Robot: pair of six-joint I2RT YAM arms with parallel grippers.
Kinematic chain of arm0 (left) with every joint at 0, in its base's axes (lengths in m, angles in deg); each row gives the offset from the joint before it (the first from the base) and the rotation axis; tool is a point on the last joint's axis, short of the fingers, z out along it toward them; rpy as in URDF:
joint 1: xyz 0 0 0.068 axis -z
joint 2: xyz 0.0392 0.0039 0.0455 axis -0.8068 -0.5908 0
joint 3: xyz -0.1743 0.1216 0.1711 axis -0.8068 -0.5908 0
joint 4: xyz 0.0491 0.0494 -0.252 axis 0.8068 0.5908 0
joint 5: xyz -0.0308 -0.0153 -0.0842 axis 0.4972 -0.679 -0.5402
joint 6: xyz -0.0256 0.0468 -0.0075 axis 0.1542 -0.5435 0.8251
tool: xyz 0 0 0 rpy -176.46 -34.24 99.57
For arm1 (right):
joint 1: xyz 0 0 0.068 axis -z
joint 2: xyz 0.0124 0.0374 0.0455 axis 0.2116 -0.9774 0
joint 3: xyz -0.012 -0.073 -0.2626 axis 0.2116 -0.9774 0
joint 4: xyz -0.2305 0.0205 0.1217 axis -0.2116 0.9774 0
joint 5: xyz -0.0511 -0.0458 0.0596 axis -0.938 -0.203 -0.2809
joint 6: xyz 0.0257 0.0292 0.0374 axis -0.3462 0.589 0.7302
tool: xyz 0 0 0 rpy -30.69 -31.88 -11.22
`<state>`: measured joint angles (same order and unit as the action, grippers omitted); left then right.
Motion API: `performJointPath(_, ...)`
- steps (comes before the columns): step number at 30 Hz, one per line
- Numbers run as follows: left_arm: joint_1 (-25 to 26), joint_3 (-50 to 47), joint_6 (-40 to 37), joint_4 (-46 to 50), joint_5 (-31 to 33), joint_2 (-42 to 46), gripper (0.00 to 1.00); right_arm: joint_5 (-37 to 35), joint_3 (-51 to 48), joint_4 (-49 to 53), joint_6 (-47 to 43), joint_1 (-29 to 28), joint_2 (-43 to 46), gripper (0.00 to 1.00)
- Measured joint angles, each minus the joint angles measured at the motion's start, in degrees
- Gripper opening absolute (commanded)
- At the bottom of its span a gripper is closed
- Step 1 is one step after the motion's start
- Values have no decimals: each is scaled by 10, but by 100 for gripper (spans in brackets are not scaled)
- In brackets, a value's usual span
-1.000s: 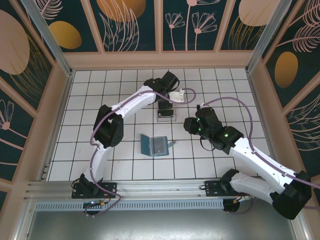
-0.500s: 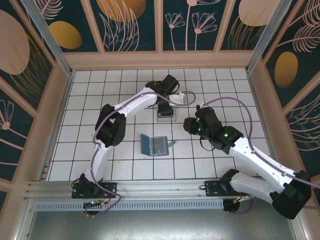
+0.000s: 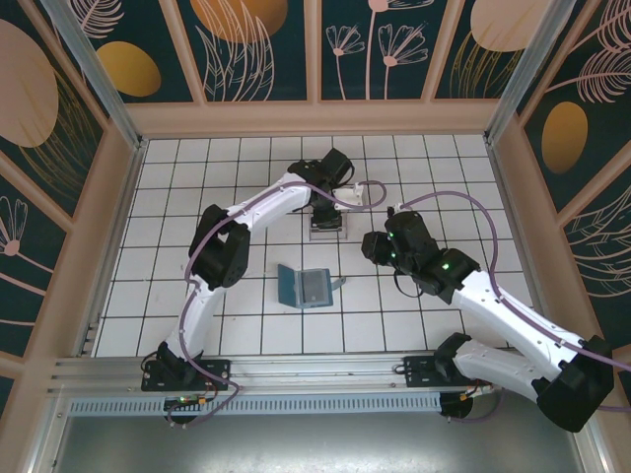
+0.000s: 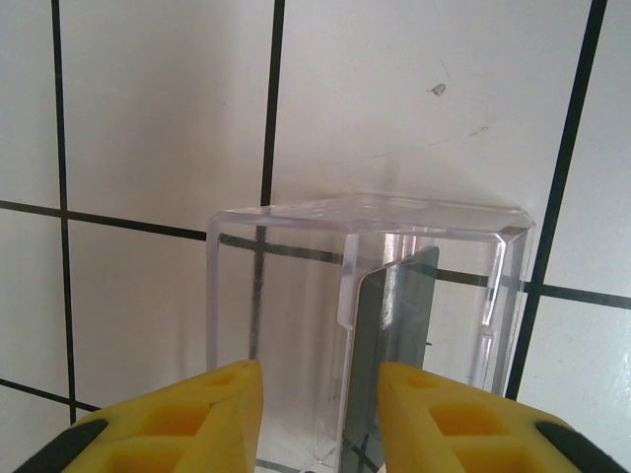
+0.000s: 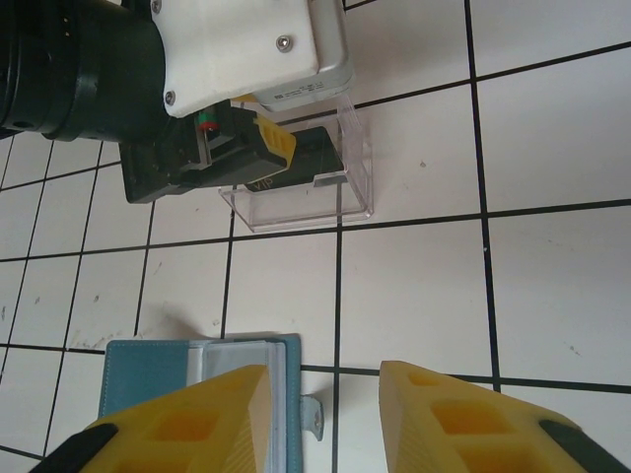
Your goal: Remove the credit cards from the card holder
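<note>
Clear box (image 4: 296, 296), twelve o'clock of card holder (image 5: 158, 370): hangs left claw (image 4: 320, 384) parted above to leave grey card (image 4: 394, 335) inside; right claw (image 5: 320, 394) parted, empty.

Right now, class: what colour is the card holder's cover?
Card holder is teal-blue; right wrist view best.

Left arm elbow (image 3: 223, 252) slightly farther right

Teal-blue card holder (image 3: 303, 286), clear box (image 4: 276, 325), dark grey card (image 4: 399, 325), yellow gripper fingers (image 4: 197, 414), white black-gridded table (image 3: 168, 246).
</note>
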<state>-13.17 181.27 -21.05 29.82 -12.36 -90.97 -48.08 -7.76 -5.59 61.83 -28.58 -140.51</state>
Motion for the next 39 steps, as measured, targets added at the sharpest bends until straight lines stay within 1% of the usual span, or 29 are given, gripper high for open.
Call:
performJointPath(10, 0, -1, 5, -2, -4, 0, 38, 2, 0, 0, 0, 0, 0, 35)
performJointPath(12, 0, -17, 11, -14, -11, 9, 38, 2, 0, 0, 0, 0, 0, 35)
performJointPath(16, 0, -88, 33, -58, -21, 65, 38, 14, 0, -2, 0, 1, 0, 36)
performJointPath(19, 0, -153, 65, -104, -28, 136, 38, 30, 0, -11, 0, 2, -7, 36)
performJointPath(25, 0, -263, 177, -214, -30, 268, 37, 76, 0, -26, 6, 3, -47, 38)
performJointPath(30, 0, -370, 312, -292, -19, 356, 39, 120, -1, -31, 7, 3, -98, 39)
performJointPath(37, 0, -448, 511, -328, 5, 422, 41, 170, -14, -49, 9, 3, -165, 38)
performJointPath(39, 0, -464, 562, -332, 4, 434, 41, 179, -15, -58, 9, 3, -186, 35)
